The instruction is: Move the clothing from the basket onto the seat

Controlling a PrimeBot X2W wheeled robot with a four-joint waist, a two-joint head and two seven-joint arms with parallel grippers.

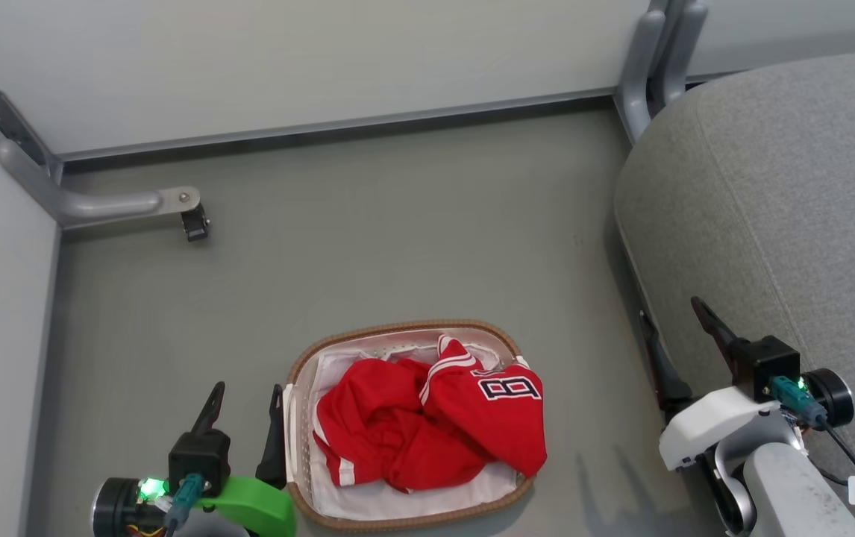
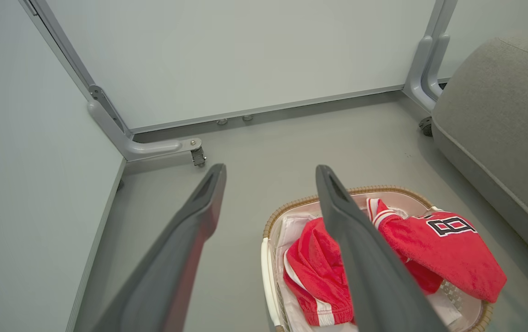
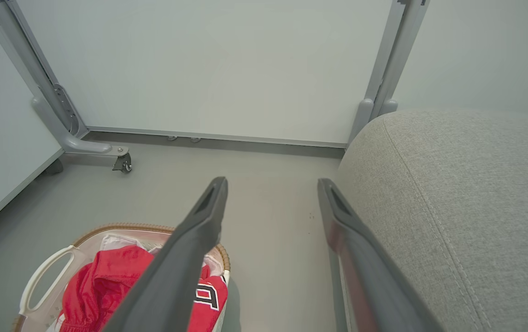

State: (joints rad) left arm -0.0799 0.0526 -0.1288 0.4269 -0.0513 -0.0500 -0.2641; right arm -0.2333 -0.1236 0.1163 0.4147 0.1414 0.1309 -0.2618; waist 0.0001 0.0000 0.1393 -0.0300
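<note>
- Both claws of ours stand spread wide and grip nothing. Our left claw (image 1: 247, 389) hangs just beside the left end of the basket (image 1: 398, 328), with its inner finger close along the basket's white wall. Our right claw (image 1: 668, 309) hangs at the near edge of the seat (image 1: 785, 186), with one finger over the grey cushion and the other over the floor (image 1: 398, 224) beside it.
- We see the clothing (image 1: 427, 425) heaped in the basket as crumpled red fabric. One piece has white striped trim and a dark letter B edged in white, and it laps over the basket's right rim.
- Under the clothing lies a white liner sheet (image 1: 412, 501), which shows along the near side and at the far end of the basket.
- We find the oval basket, with its brown woven rim, standing on the floor between our two claws.
- To our right the seat rises as a large grey cushion with a rounded edge and a seam, with a strip of bare floor between it and the basket.
- Around it all, pale partition panels (image 1: 286, 67) close the far and left sides, and they stand on grey metal feet, one with a small caster (image 1: 195, 224).
</note>
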